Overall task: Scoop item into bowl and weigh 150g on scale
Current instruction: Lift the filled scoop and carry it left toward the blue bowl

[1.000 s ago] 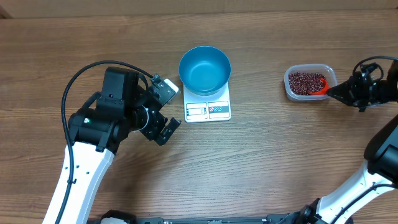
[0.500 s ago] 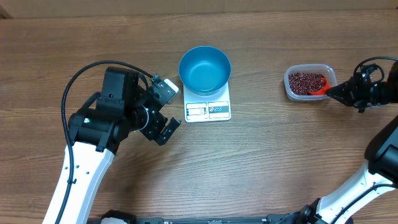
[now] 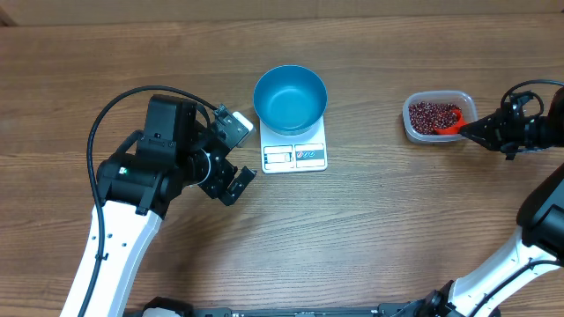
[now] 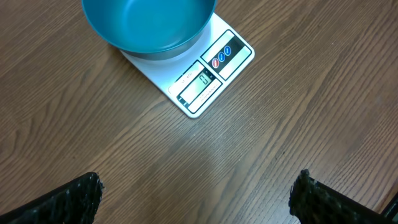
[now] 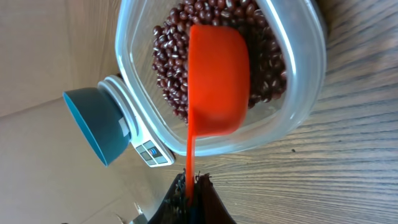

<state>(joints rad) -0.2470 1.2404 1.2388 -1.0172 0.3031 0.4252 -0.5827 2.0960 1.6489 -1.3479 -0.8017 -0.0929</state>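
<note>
Near the right edge of the desk (image 3: 397, 229) the right pincer (image 5: 189, 190) pinches the scoop (image 5: 217, 81) by its handle, left pincer (image 4: 196, 193) spread; loaded, it could twist, spilling beans (image 5: 171, 56) short of the bowl (image 3: 290, 99).

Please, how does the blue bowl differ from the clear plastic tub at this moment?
The blue bowl is round and opaque; the clear tub is rectangular with rounded corners and see-through. The bowl is empty; the tub holds red-brown beans and a red scoop. The bowl stands on the white scale; the tub stands directly on the wooden table. Both are upright and open on top.
</note>
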